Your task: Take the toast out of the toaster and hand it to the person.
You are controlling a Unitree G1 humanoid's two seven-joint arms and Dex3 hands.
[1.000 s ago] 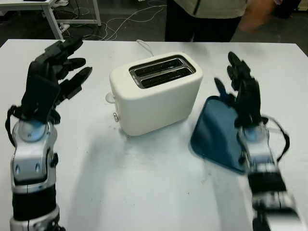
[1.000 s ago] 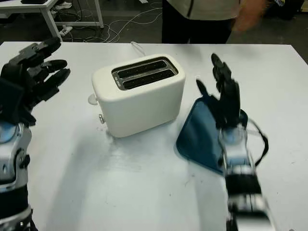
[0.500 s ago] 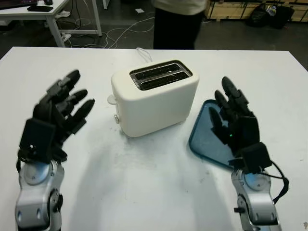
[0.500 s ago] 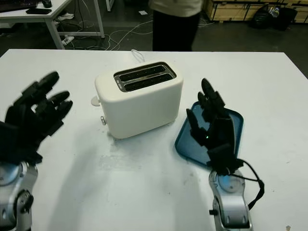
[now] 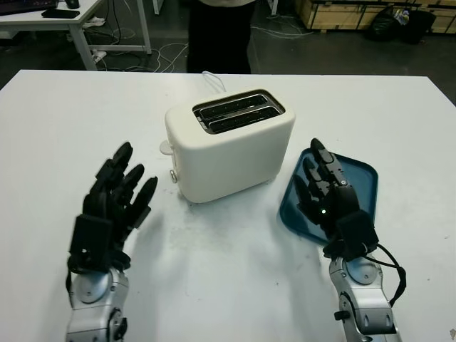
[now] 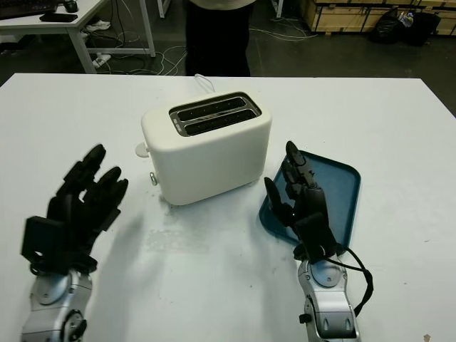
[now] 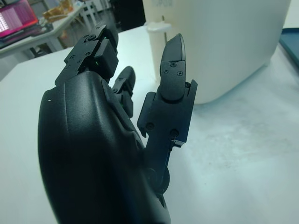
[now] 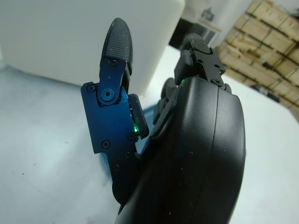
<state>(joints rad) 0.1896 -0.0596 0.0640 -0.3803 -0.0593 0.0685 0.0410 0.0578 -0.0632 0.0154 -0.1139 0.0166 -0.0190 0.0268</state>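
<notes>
Hands first: my left hand [image 5: 114, 203] is up over the counter [image 5: 228, 285], open and holding nothing, and the toaster [image 5: 229, 149] stands ahead of it and off to its right, well apart. My right hand [image 5: 329, 203] is open too, with nothing in it, raised over the near edge of a blue tray [image 5: 360, 187]; I cannot tell whether it touches the tray. The toaster sits ahead of this hand and to its left, so it stands between my two hands and a bit beyond both.

From the left wrist view I see the black fingers [image 7: 173, 79] pointing towards the cream wall of the toaster, with bare counter between. The right wrist view gives me the same kind of look from the other side, the toaster's wall beyond the fingers [image 8: 117, 46].

Both slots [image 5: 235, 114] on top of the toaster are dark, and I cannot make out any toast in them. A white cable [image 5: 212, 80] runs from the back of the toaster towards the far edge of the counter, where a person [image 5: 217, 35] in dark trousers stands, beyond both hands.
</notes>
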